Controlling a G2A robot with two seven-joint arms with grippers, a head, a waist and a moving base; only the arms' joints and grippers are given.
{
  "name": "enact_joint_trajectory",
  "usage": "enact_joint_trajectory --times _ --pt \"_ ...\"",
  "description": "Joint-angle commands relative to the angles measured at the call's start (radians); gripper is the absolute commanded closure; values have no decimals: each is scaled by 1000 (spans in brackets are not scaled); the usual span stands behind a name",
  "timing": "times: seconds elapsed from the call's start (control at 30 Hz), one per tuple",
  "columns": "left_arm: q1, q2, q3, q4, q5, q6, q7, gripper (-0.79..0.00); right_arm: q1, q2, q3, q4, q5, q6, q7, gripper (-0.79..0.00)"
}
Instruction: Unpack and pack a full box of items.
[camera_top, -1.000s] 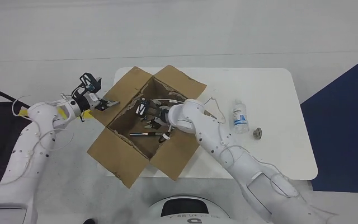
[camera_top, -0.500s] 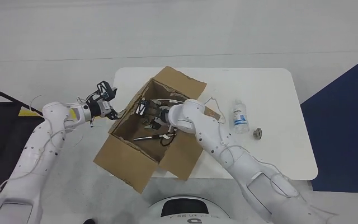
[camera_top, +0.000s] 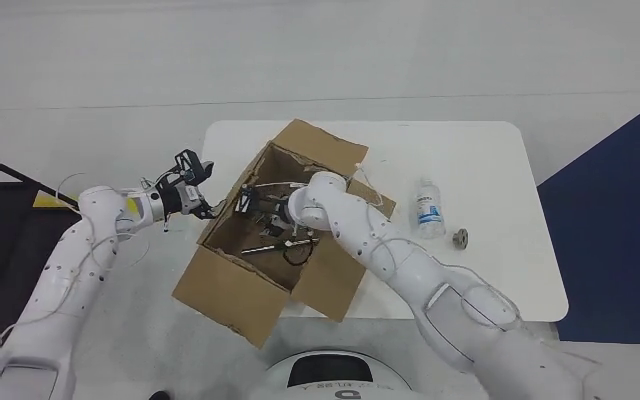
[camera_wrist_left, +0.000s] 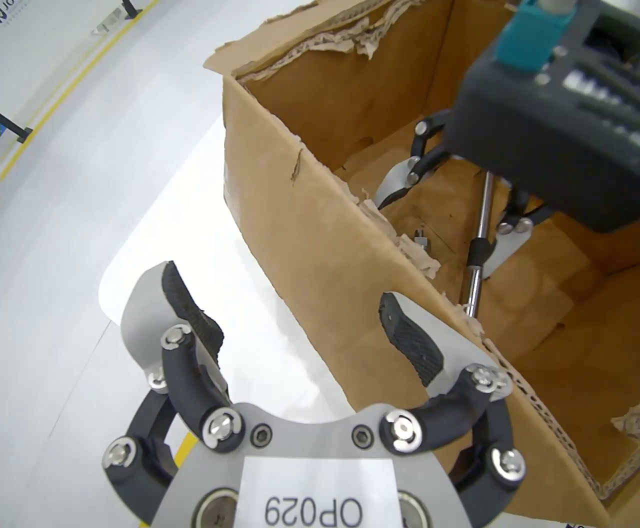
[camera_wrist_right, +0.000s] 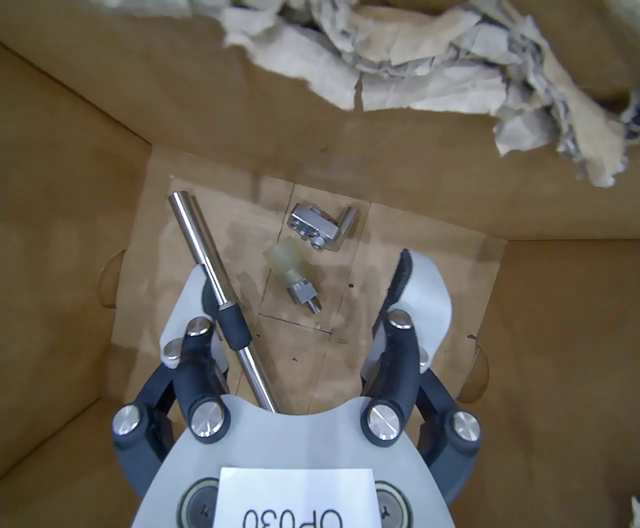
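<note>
Your top view looks down from well above onto the tabletop (camera_top: 480, 160) and box (camera_top: 235, 295). Left wrist view sits close behind the left fingers (camera_wrist_left: 412, 340), facing over the box wall. Right wrist view looks past the right fingers (camera_wrist_right: 425, 290) at the box floor. All three share the rod (camera_wrist_right: 200, 235) by those fingers.

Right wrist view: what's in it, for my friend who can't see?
The right gripper hangs open inside a cardboard box, above a metal rod, a small bolt and a metal bracket on its floor. Torn cardboard edging runs along one wall.
</note>
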Motion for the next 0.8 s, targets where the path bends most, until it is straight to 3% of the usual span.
enact_joint_trajectory --times 0.0,0.07,0.2,0.37,0.43,0.53,0.67,0.77 --pt "3 -1 4 1 1 -1 -1 -785 23 -19 -21 54 6 3 -2 -403" --pt "4 0 5 8 12 -9 3 -785 47 -41 -46 114 12 -15 3 -422" --pt "3 1 6 18 23 -14 18 -785 78 -72 -73 194 33 -55 5 -557" --pt "-1 1 3 35 17 -16 30 -785 110 -107 -94 276 55 -90 -4 -619" --pt "-4 1 2 41 14 -17 32 -785 120 -120 -101 305 59 -94 -14 -603" --pt "-6 2 1 46 15 -17 34 -785 127 -134 -110 333 58 -99 -27 -502" --pt "-10 2 -4 57 12 -17 41 -785 137 -153 -126 368 48 -112 -43 -459" --pt "-15 2 -11 69 -2 -16 46 -785 142 -167 -135 391 43 -115 -57 -376"
